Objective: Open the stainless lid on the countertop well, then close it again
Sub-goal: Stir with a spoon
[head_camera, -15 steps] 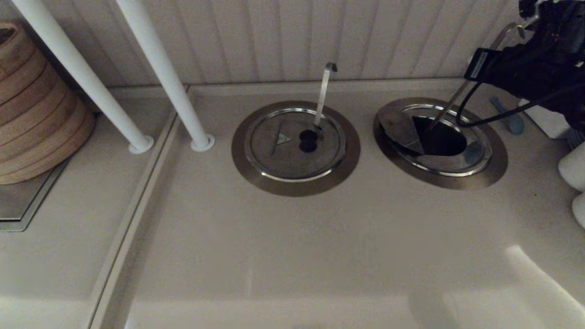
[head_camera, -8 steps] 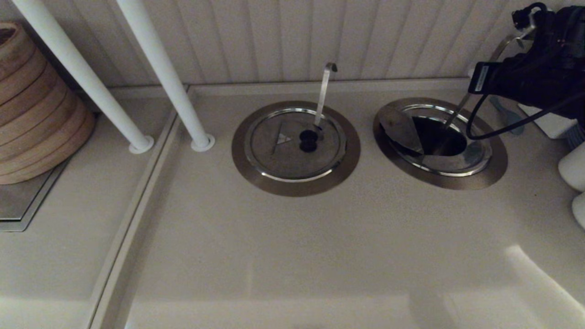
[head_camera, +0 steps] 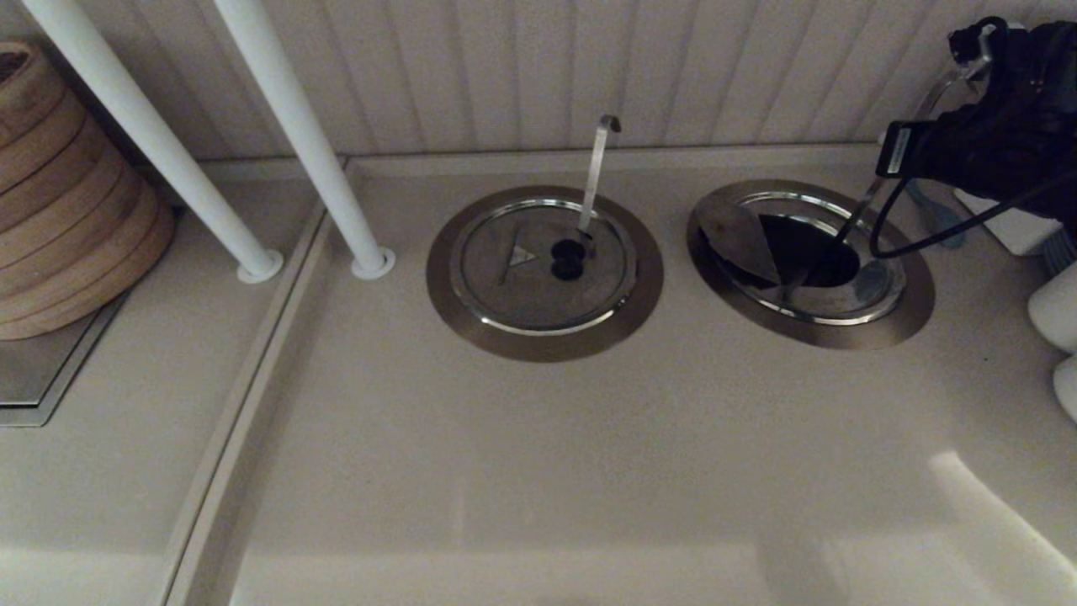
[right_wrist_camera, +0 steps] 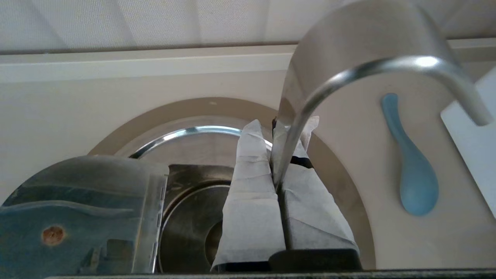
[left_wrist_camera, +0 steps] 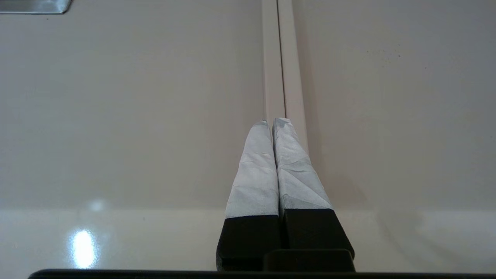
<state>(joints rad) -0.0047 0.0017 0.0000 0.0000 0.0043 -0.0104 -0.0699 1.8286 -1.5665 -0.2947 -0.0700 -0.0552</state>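
Note:
On the right, the stainless lid (head_camera: 740, 240) is open, its wedge flap (right_wrist_camera: 85, 201) folded back to the left over the countertop well (head_camera: 808, 257). The well's dark cavity is exposed inside its steel collar (head_camera: 841, 332). A metal utensil handle (head_camera: 854, 220) slants up out of the well, and in the right wrist view it curves over at the top (right_wrist_camera: 306, 112). My right gripper (right_wrist_camera: 277, 130) is shut on this handle above the well's far right rim. The lid's knob is hidden. My left gripper (left_wrist_camera: 273, 122) is shut on nothing above a counter seam, outside the head view.
A second round lid (head_camera: 522, 286), closed, with a black knob (head_camera: 568, 259) and a hook-tipped handle (head_camera: 599, 168), lies at centre. Two white posts (head_camera: 311, 143) and stacked bamboo steamers (head_camera: 67, 202) stand at left. A blue spoon (head_camera: 934, 215) and white items (head_camera: 1056, 311) lie at right.
My right arm has shifted right and slightly down, still gripping the utensil handle. The handle's lower end has swung right across the well. The flap stays folded back.

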